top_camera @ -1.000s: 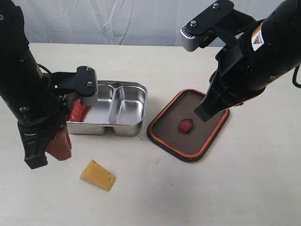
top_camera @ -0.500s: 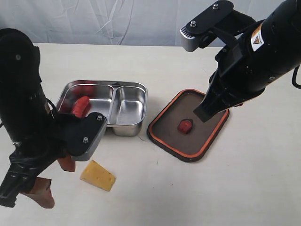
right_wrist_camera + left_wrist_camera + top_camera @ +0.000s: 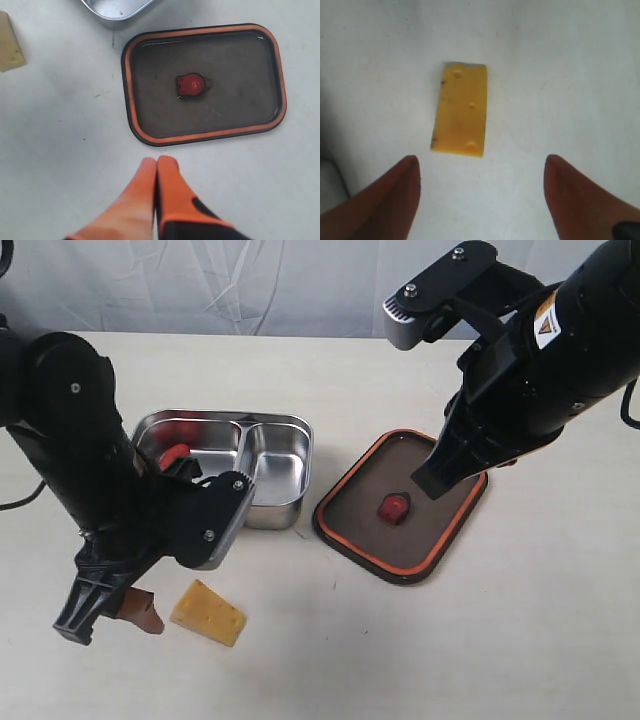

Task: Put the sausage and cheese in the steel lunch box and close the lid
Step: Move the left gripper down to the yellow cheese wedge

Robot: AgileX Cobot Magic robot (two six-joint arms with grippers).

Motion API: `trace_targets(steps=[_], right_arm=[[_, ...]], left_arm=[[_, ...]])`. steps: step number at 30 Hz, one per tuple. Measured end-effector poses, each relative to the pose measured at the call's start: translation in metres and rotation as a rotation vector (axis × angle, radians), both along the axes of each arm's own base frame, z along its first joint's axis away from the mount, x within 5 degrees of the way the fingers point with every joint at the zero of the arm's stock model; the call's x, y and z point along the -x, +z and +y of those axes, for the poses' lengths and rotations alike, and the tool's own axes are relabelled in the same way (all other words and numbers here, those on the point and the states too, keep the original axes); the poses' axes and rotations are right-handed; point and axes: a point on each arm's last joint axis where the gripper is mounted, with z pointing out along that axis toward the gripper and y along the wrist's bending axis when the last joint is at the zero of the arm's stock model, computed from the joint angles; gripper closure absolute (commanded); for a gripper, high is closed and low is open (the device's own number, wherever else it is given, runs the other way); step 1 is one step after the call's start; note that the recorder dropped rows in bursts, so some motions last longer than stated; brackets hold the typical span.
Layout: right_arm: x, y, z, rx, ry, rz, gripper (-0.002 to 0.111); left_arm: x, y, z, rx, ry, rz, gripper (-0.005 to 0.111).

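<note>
The box [image 3: 275, 512] stood on the counter [image 3: 520, 640] with no cover on it. The sausage [image 3: 177, 453] lay inside the box, in its larger compartment, and the left arm hid a part of it. The cheese [image 3: 207, 612] lay flat on the counter outside the box, near its front wall on the side of the larger compartment. The left end effector [image 3: 481, 165] was there too, partly open and holding nothing; the cheese lay just ahead of the gap between its fingers and touched neither. The lid [image 3: 370, 530] lay just beside the box, next to the smaller compartment, with the orange seal and the red valve [image 3: 393, 507] facing up. The right end effector [image 3: 157, 162] was on the lid's side of the box, fully closed and empty.
</note>
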Motion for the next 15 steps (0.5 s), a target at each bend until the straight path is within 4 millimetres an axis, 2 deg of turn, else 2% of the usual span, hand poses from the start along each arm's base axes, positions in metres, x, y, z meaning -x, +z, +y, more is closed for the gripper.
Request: trace_targets(steps=[15], right_arm=[[0.0,0.0,0.0,0.0,0.0,0.0,0.109]], left_arm=[[-0.016,-0.028,-0.008,-0.002,-0.002,-0.036,0.04]])
